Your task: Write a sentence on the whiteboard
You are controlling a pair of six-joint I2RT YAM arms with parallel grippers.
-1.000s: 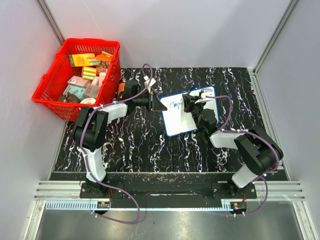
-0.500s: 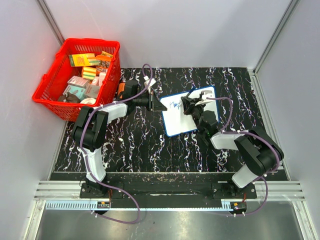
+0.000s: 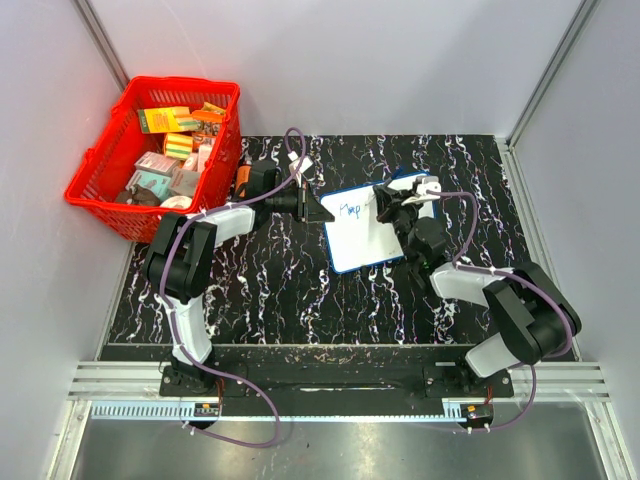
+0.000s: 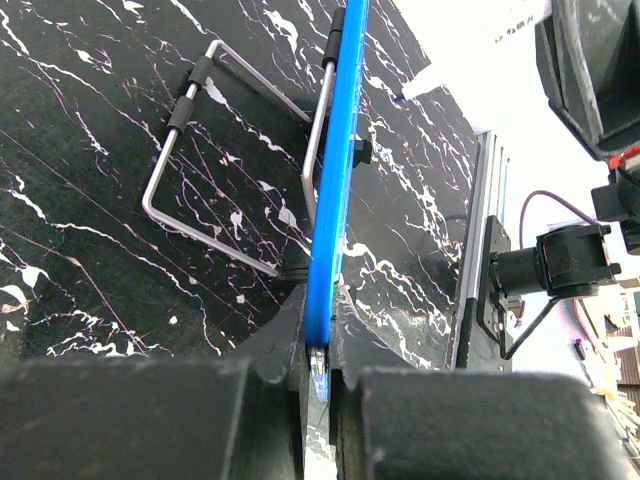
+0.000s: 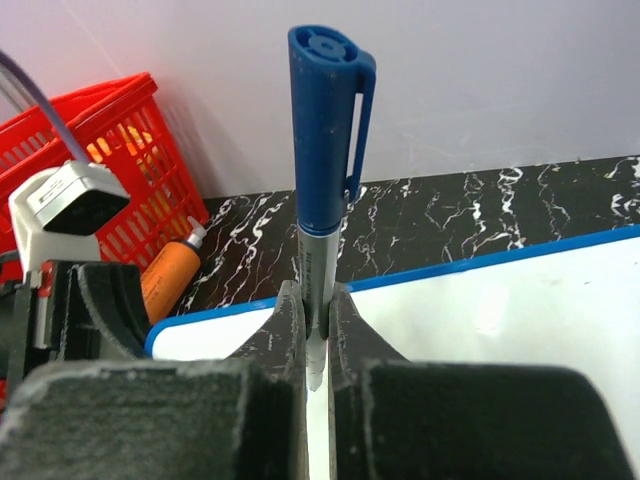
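The whiteboard point(image 3: 362, 243) stands tilted on the black marbled table, white with a blue rim. A short piece of blue handwriting point(image 3: 350, 209) shows at its upper left; the rest of the sentence is not visible. My left gripper point(image 3: 322, 212) is shut on the board's left rim, which appears edge-on between the jaws in the left wrist view point(image 4: 335, 180). My right gripper point(image 3: 393, 205) is over the board's upper middle, shut on a blue-capped marker point(image 5: 325, 180). The marker's tip point(image 4: 405, 95) is just off the board's face.
A red basket point(image 3: 105, 160) with several packets stands at the back left. An orange bottle point(image 3: 243, 175) lies between the basket and the left arm. A wire stand point(image 4: 230, 170) props the board from behind. Grey walls close in the table.
My right gripper shifted left, then right along the board's upper part with the marker. The blue writing is longer. The left gripper and the board have not moved.
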